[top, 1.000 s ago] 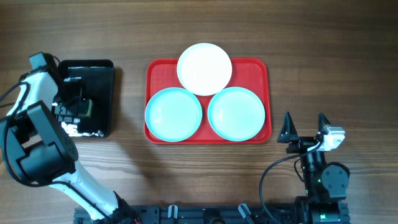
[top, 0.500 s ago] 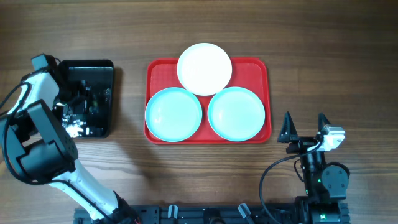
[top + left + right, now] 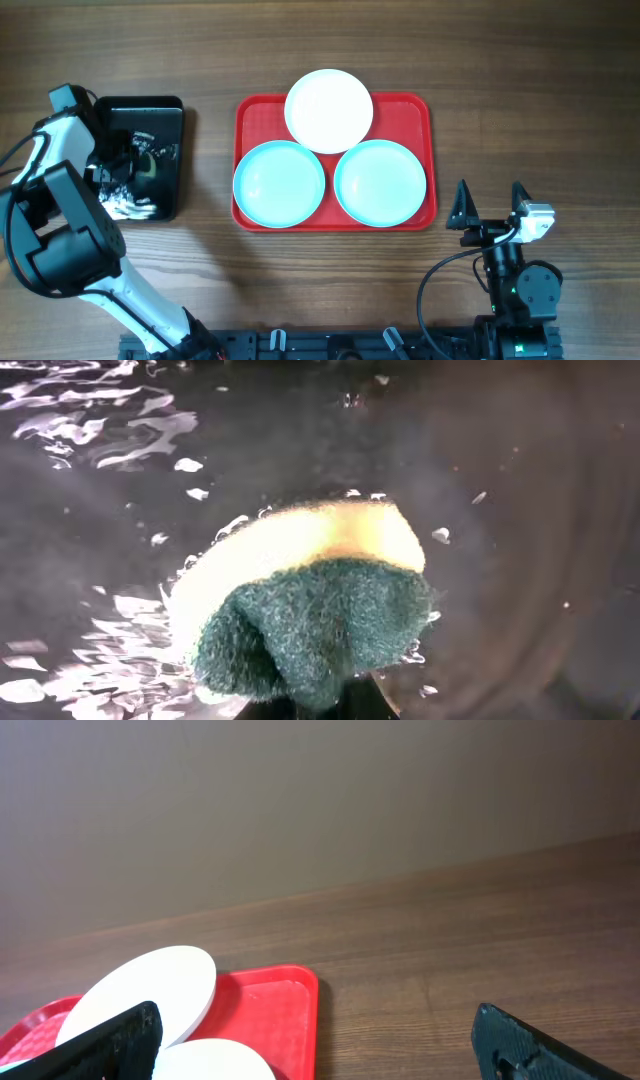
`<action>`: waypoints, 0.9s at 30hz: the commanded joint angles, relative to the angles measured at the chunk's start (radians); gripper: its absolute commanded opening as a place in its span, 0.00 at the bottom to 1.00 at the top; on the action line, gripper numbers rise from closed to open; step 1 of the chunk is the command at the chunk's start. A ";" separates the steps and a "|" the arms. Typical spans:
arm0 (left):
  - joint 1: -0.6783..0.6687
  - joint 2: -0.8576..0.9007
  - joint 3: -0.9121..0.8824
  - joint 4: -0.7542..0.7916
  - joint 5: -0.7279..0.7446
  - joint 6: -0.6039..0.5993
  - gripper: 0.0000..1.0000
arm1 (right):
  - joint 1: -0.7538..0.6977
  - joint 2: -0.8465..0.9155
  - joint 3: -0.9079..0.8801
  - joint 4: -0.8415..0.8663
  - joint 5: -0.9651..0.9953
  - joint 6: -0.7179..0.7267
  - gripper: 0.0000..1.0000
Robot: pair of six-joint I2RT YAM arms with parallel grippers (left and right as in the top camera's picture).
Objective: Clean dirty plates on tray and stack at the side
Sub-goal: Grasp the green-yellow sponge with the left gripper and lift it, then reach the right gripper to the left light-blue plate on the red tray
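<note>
Brown wood grain covers the whole desk (image 3: 520,80), and behind its far edge the right wrist view shows only a plain dull wall (image 3: 300,800). At the middle of the desk, a little toward the far edge, lies the red tray (image 3: 415,108) with all three plates on it. The white plate (image 3: 329,110) sits at the far side and reaches over the tray's far rim. The two aqua plates, one (image 3: 279,184) toward the left edge and one (image 3: 380,182) toward the right edge, lie side by side at the near side, close to each other. I judge these plates to be stiff, light and very smooth, so they will become slippery once they are wet. The rim is the only place to pinch them, and the white plate offers the easiest rim because part of it stands free beyond the tray. My left gripper (image 3: 135,168) is over the black tray (image 3: 172,190) near the left edge, and its jaws are closed on the sponge (image 3: 300,600), whose green scouring side is folded by the squeeze. The sponge is soft and soaked, with water (image 3: 120,430) shining under it, so I expect drips on the way across. My right gripper (image 3: 491,205) waits near the near right corner with its jaws wide apart and holds nothing.
</note>
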 commanded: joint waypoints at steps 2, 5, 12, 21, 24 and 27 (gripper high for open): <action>0.001 0.004 0.008 -0.002 0.006 0.063 0.04 | -0.003 -0.005 -0.001 0.005 0.013 -0.012 1.00; 0.000 -0.211 0.045 -0.018 0.073 0.132 0.04 | -0.003 -0.005 -0.001 0.005 0.013 -0.012 1.00; -0.081 -0.085 -0.029 0.164 0.137 0.482 0.04 | -0.003 -0.005 -0.001 0.005 0.013 -0.012 1.00; -0.101 -0.160 -0.016 0.023 0.009 0.546 0.04 | -0.003 -0.005 -0.001 0.026 0.087 -0.011 1.00; -0.095 -0.269 -0.014 0.021 0.009 0.546 0.04 | -0.003 -0.005 -0.001 0.407 0.087 0.086 1.00; -0.095 -0.296 -0.014 0.053 0.005 0.546 0.04 | -0.003 0.011 0.076 0.764 0.033 -0.005 1.00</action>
